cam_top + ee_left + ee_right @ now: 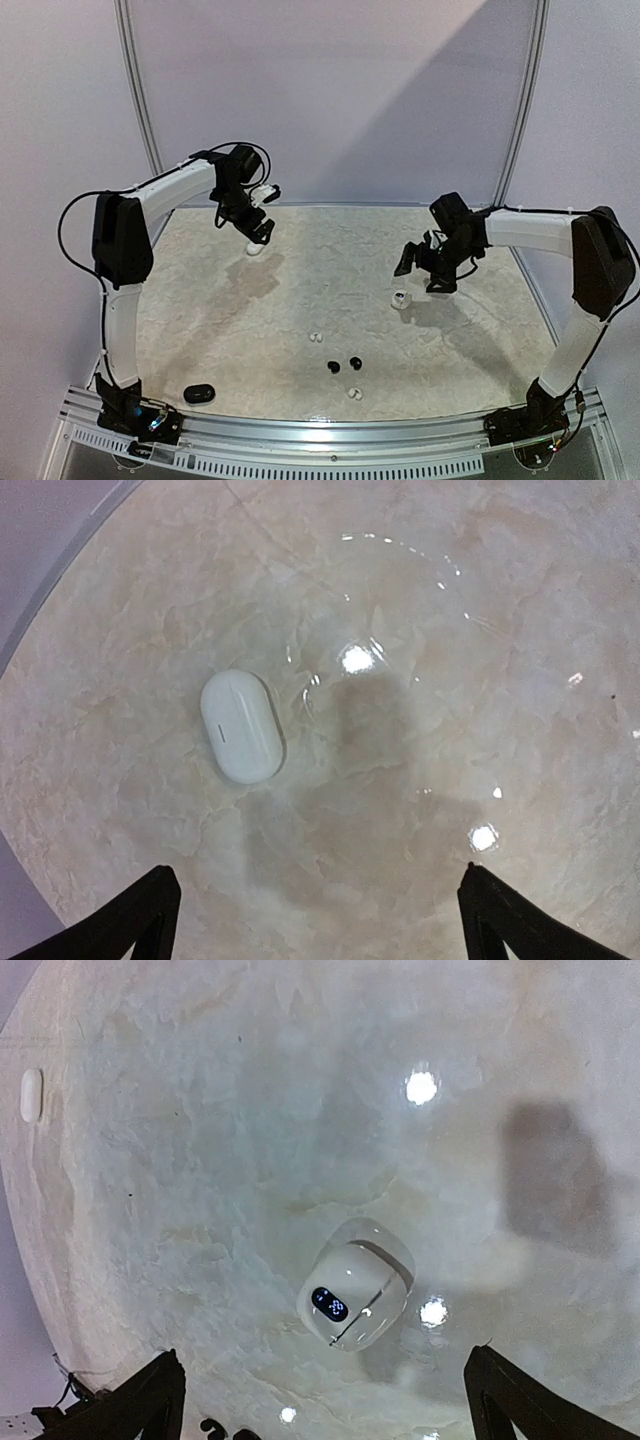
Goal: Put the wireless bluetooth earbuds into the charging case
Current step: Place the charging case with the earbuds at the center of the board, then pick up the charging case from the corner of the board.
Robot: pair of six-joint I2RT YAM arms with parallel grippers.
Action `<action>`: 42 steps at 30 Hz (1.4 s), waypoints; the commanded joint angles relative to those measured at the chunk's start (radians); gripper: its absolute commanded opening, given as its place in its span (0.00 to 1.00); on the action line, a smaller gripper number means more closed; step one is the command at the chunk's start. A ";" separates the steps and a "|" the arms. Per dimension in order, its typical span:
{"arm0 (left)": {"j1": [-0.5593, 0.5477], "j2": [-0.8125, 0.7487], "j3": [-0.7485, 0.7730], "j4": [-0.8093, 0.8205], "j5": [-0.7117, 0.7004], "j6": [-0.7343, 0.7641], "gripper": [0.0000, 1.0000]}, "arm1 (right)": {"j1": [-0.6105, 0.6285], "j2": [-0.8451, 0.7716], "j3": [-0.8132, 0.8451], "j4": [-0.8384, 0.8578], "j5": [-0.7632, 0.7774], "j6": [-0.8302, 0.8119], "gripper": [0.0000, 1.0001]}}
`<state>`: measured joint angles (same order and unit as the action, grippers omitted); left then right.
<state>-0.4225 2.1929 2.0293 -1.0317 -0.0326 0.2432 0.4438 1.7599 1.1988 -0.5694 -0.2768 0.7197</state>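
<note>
Earbuds (355, 362) too tiny for detail, top cam

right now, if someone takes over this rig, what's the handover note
Left gripper: open, empty, above the closed white case.
Right gripper: open, empty, above the display case; whether its lid is open is unclear.
White earbuds and black earbuds lie loose mid-front on the table; black case sits front left.
Done: no bud inserted.
Left: open the cases, seat every bud.
</note>
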 commanded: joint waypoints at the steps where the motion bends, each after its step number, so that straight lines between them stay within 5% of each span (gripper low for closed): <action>1: 0.007 0.107 0.088 0.063 0.039 0.034 0.99 | -0.004 -0.030 0.181 -0.311 0.139 -0.120 0.99; 6: 0.040 0.237 0.209 0.057 -0.019 -0.007 0.99 | -0.005 0.009 0.314 -0.422 0.183 -0.166 0.99; 19: 0.086 0.363 0.248 0.079 -0.025 0.003 0.93 | -0.005 0.028 0.334 -0.398 0.165 -0.153 0.99; 25: 0.114 0.434 0.369 0.004 0.006 -0.026 0.75 | 0.001 0.027 0.337 -0.379 0.168 -0.133 0.99; 42: 0.100 0.303 0.284 -0.009 0.076 0.047 0.12 | 0.001 0.027 0.389 -0.360 0.174 -0.158 0.99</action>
<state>-0.3176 2.5973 2.3508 -1.0325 -0.0025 0.2375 0.4438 1.7782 1.5524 -0.9394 -0.1139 0.5732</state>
